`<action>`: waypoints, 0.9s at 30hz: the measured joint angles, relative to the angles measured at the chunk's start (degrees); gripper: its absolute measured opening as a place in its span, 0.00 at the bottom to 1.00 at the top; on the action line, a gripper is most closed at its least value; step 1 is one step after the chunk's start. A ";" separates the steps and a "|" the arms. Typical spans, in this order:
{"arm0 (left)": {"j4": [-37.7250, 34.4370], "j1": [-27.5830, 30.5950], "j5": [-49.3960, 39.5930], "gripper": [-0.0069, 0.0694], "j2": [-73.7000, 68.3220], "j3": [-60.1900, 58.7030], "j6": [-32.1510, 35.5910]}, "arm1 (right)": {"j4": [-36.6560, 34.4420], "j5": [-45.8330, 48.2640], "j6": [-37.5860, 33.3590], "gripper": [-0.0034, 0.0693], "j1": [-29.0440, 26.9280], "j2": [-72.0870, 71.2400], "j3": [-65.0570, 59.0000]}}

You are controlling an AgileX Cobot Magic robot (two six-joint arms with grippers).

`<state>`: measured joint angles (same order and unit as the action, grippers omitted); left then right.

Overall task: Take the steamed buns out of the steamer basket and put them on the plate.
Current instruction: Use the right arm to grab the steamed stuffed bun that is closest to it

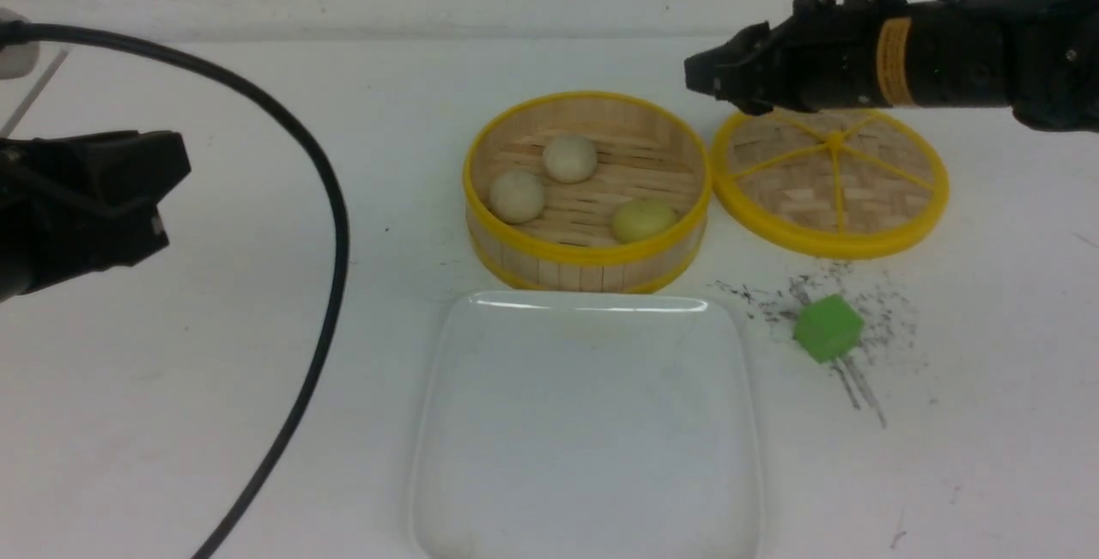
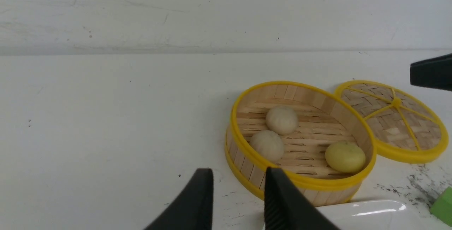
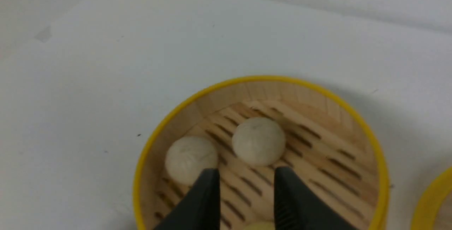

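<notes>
The left end effector (image 2: pixel 239 177) hangs empty, narrowly parted, with the steamer basket (image 1: pixel 587 255) well off to its right. The right end effector (image 3: pixel 246 173), also empty and part-open, hovers with the three steamed buns (image 1: pixel 569 158) below and ahead of it, and the bare plate (image 1: pixel 584 422) beyond them toward the robot. On descent, that narrow gap could send a round bun rolling, or a finger could clip the basket's rim.
</notes>
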<state>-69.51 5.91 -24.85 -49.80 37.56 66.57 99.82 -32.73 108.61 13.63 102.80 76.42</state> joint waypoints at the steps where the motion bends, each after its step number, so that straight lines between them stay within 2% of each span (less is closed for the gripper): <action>1: 0.00 0.00 0.00 0.41 0.00 0.00 0.00 | 0.00 -0.21 0.13 0.38 0.00 0.00 -0.10; 4: -0.06 0.00 0.00 0.41 0.00 0.00 0.00 | 0.00 -2.84 0.41 0.38 -0.07 0.00 -1.33; 8: -0.12 0.00 0.58 0.41 0.00 0.00 0.00 | 0.00 -4.75 -3.33 0.38 -0.69 0.00 -3.16; 13: -0.17 0.00 1.88 0.41 0.00 0.00 0.00 | 0.00 -5.21 -3.39 0.38 -1.71 0.00 -3.59; 20: -0.61 0.00 2.62 0.41 0.00 0.00 0.00 | 0.00 -14.79 -1.98 0.38 -4.50 0.00 -3.59; 27: -1.56 0.00 2.93 0.41 0.00 0.00 0.00 | 0.00 -14.85 -1.31 0.38 -4.56 0.00 -3.59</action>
<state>-71.07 5.91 -21.92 -49.80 37.56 66.57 99.82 -47.58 107.30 9.07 102.80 72.83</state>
